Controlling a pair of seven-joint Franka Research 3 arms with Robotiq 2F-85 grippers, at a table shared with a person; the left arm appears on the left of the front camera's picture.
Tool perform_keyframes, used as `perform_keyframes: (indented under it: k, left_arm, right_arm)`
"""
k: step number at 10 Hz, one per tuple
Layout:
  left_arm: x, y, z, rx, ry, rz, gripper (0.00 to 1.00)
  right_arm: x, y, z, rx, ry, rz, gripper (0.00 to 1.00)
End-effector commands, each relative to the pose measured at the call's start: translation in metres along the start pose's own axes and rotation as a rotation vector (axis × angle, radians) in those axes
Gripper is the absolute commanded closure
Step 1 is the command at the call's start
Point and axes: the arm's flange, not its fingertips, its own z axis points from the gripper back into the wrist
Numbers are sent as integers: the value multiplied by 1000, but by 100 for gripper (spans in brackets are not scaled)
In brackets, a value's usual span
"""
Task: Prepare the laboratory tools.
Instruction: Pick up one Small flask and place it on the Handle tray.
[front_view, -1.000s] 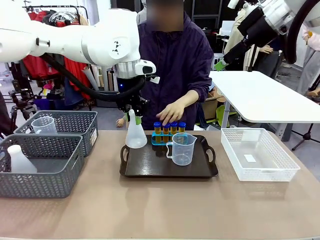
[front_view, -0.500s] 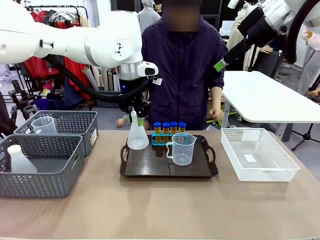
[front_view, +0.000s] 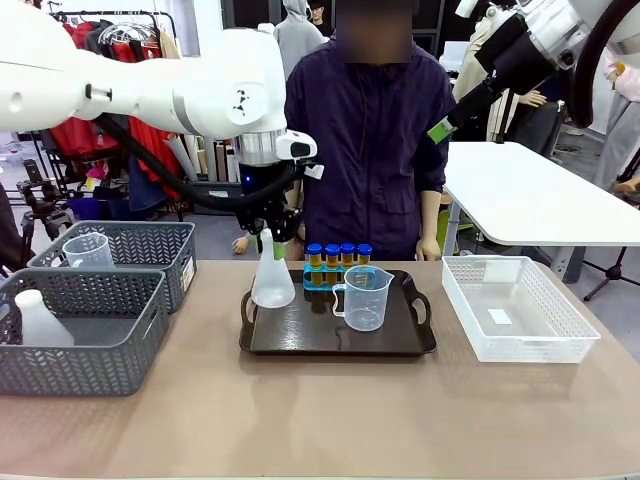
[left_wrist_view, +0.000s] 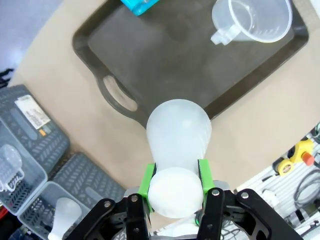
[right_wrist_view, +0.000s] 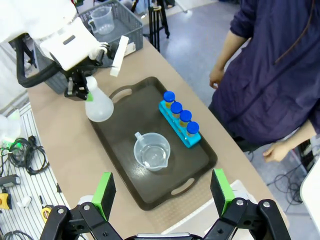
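A: What's on the tan table?
B: A dark tray holding jug and blue-capped tubes; clothes racks behind.
A: The flask?
B: At the tray's left edge, neck clamped by the left gripper. From above, the right gripper hangs spread wide, empty.

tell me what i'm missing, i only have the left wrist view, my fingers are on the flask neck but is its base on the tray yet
Observer: In the front view the conical flask stands over the dark tray's left rear corner; whether it touches is unclear.
Operator: where are the tubes
Observer: Four blue-capped tubes stand in the blue rack at the tray's far edge, behind the measuring jug.
Operator: and the right arm
Observer: The right gripper hangs open, high above the tray.
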Motion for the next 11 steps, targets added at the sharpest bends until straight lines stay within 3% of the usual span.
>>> perform_keyframes:
  k: [1,11]
  left_arm:
    - [20,-1,-9,1,5,-9,100]
    - [47,-26,-74,64,-54,-98,100]
  right_arm:
    - [0,-1,1,3,-5,1,0]
    - [0,-1,1,3,-5,1,0]
